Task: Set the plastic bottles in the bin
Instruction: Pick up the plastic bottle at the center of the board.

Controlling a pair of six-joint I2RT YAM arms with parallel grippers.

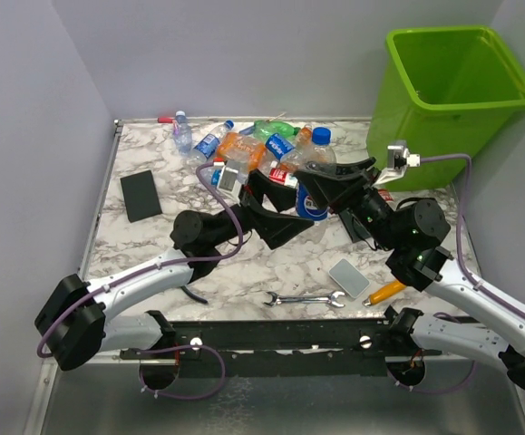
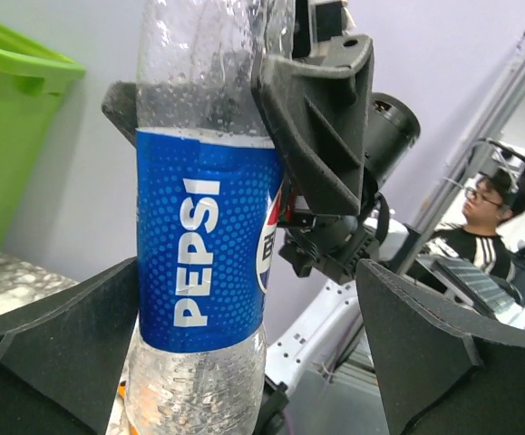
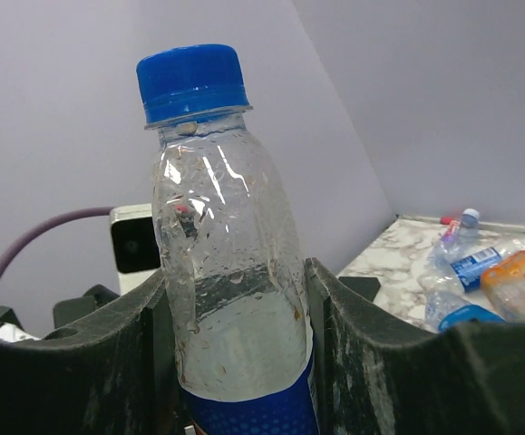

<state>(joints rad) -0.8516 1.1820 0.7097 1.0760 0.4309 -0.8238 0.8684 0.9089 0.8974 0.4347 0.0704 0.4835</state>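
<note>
The left gripper (image 1: 285, 210) hangs over mid-table with its fingers (image 2: 53, 349) spread wide, holding nothing; they stand on either side of a clear Pepsi bottle (image 2: 203, 263). That bottle, blue cap (image 3: 191, 80) uppermost, is clamped just above its blue label by the right gripper (image 3: 239, 362), above the marble table (image 1: 153, 249). Beyond it, along the far edge, the other plastic bottles (image 1: 253, 145) lie in a heap. Nearer the front lie a wrench (image 1: 303, 299) and a grey slab (image 1: 348, 277). The lime-green bin (image 1: 425, 136) stands by the table's far right corner, to the right of the held bottle and apart from it.
</note>
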